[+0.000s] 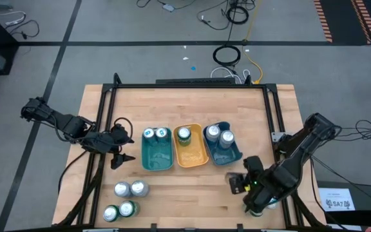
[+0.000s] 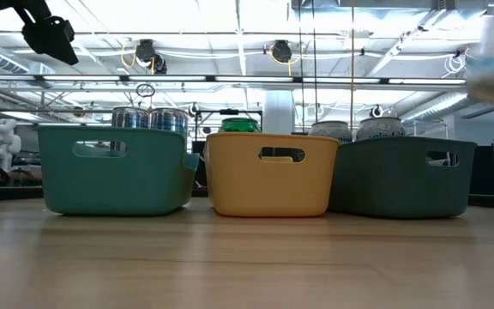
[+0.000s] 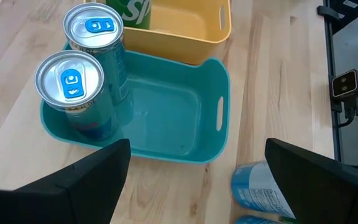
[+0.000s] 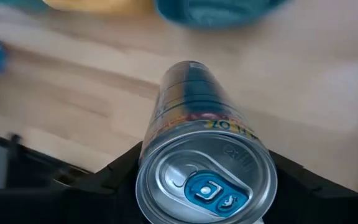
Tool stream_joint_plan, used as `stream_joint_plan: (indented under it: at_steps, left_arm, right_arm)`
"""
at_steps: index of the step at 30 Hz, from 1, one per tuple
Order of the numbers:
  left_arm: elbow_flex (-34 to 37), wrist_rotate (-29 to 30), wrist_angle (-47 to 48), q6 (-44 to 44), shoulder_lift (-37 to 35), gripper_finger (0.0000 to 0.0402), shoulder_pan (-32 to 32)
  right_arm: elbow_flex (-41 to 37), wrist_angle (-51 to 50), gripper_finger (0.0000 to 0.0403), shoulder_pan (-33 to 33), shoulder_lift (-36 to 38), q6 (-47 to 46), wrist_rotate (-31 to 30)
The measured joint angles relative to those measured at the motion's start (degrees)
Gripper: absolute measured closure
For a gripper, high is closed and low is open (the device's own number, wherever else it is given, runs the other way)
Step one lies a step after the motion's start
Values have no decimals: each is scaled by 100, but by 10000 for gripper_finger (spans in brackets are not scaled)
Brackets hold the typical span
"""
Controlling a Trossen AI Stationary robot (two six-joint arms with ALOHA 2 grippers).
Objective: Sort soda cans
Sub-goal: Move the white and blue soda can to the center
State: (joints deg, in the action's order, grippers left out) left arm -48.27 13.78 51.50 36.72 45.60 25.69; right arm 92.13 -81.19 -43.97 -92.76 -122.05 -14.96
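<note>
Wood tabletop [image 2: 247, 257], trays [image 2: 268, 176]; ceiling lights bg.

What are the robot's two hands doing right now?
Left gripper: open, empty, beside the teal tray.
Right gripper: closed on a soda can.

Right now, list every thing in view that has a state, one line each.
Teal tray: holds two upright cans.
Yellow tray: holds one upright green can.
Blue tray: holds two upright cans.
Six loose cans: standing on the table, unsorted.
Left gripper: open, empty, beside the teal tray.
Right gripper: shut on a silver-topped can, near the table's right front corner.
</note>
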Motion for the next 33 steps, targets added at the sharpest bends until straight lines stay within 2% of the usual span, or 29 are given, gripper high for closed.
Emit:
stream_joint_plan:
  at_steps: [3,7,19,23,33]
  left_arm:
    - [0,0,0,-1,2,20,0]
    - [0,0,0,-3,2,20,-1]
    - [0,0,0,-111,0,20,-2]
    - [0,0,-3,-112,2,20,0]
    - [-2,0,0,-112,0,20,-2]
  right_arm:
    - [468,-241,181,230,-195,343,-297]
    - [1229,-367,181,623,-679,1190,-315]
    - [4308,-549,181,1700,-2499,4063,-317]
    - [4073,155,181,1941,-2532,4513,-42]
    - [4075,200,181,2077,-2900,4672,541]
